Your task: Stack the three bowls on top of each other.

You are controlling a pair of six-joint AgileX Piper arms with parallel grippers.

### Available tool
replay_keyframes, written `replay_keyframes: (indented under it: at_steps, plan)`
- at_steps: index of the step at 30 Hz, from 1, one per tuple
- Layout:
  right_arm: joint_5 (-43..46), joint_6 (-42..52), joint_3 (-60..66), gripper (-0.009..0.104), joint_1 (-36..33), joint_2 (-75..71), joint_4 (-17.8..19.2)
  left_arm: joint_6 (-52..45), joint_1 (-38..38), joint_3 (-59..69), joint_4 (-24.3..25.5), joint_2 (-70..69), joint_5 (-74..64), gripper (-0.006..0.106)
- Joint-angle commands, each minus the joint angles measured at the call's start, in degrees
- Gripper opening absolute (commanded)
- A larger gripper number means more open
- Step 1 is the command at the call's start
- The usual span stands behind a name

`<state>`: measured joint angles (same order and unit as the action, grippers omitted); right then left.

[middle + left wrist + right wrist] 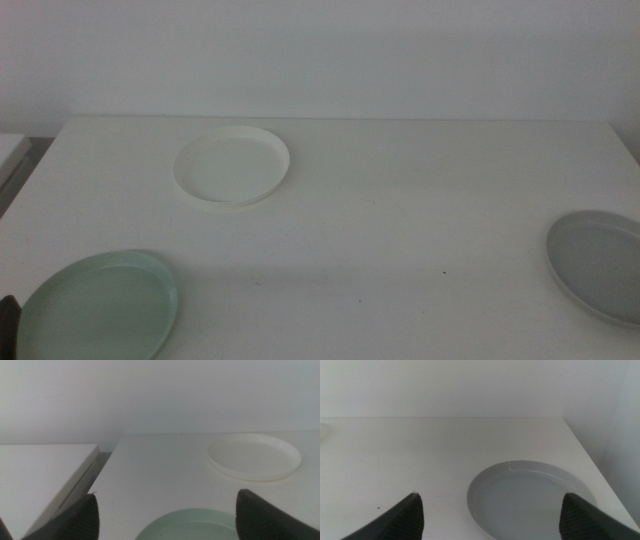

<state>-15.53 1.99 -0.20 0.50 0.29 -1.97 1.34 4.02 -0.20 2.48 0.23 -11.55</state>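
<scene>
Three bowls lie apart on the white table (400,230), none stacked. The white bowl (232,167) sits toward the far side, left of centre. The mint green bowl (98,306) is at the near left corner, cut by the picture's bottom edge. The grey bowl (600,264) is at the near right edge, partly out of the middle view.

Left gripper (165,520): both dark jaws stand wide apart and hold nothing. It hangs just short of the mint green bowl (195,525), whose far rim shows between the jaws; the white bowl (254,456) lies further out and to one side. A dark sliver at the middle view's lower left edge is probably part of this arm, though too little shows to be sure.

Right gripper (490,520): jaws likewise spread wide and empty. The grey bowl (532,497) lies directly ahead, between the jaw tips and slightly toward the table's outer edge.

Judgement: no stacking is done. Each arm has one near bowl straight in front of it, left to mint green and right to grey, while the white bowl is well apart from both and somewhat nearer the left arm. The bowls are round, so no long axis governs approach; a grasp would need a jaw over the low rim
</scene>
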Motion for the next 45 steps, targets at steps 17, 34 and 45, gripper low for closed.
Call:
replay_keyframes:
  at_steps: [17,34,45]
  plan:
    - [0.50,0.33,0.20,0.093,0.07,-0.29,0.33,0.11,-0.03,-48.66,-10.16,36.61,-50.74,0.094]
    - [0.50,0.33,0.20,0.093,0.07,-0.29,0.33,4.16,-0.03,-48.44,-3.74,38.53,-49.12,0.094]
    - [0.50,0.33,0.20,0.093,0.07,-0.29,0.33,-1.34,0.76,-53.07,0.34,54.26,-55.40,0.094]
